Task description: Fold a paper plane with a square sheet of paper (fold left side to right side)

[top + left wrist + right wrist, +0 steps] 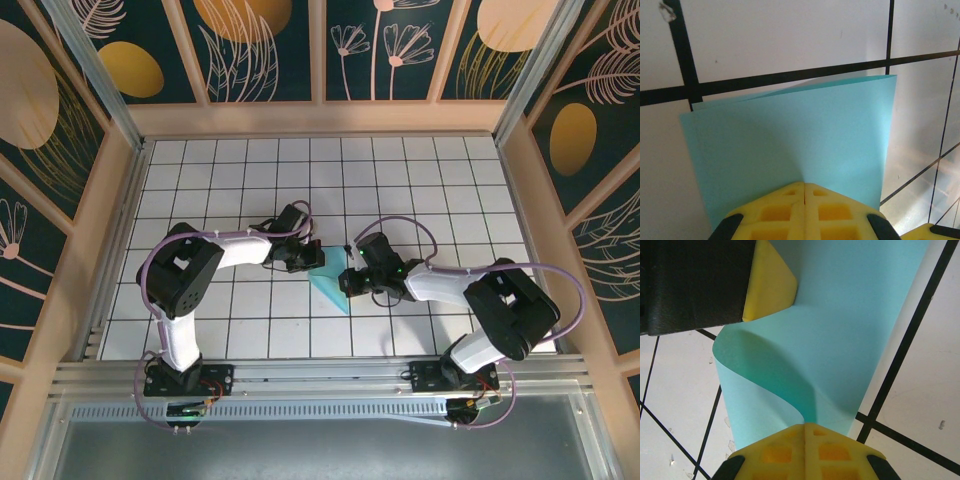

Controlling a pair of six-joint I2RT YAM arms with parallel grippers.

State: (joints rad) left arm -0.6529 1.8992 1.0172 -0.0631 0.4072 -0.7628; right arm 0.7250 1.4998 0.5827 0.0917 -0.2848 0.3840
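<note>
The square sheet of paper, thin, matte and light teal-blue, sits near the middle of the white table with its black grid lines, somewhat closer to the near edge than to the far edge. From the top view it appears as a narrow wedge with its point toward the near edge. In the left wrist view the square sheet of paper is doubled over, with the upper layer lying almost flush on the lower one and a thin strip of the lower layer showing along the far edge. In the right wrist view the sheet bows up off the table in an S-shaped wave. The left gripper is pressing down on top of the sheet, inside its edges, its yellow jaws pressed together on the paper. The right gripper is clamped on one edge, jaws closed on the curled paper. The two grippers stand near each other, with the sheet between them.
</note>
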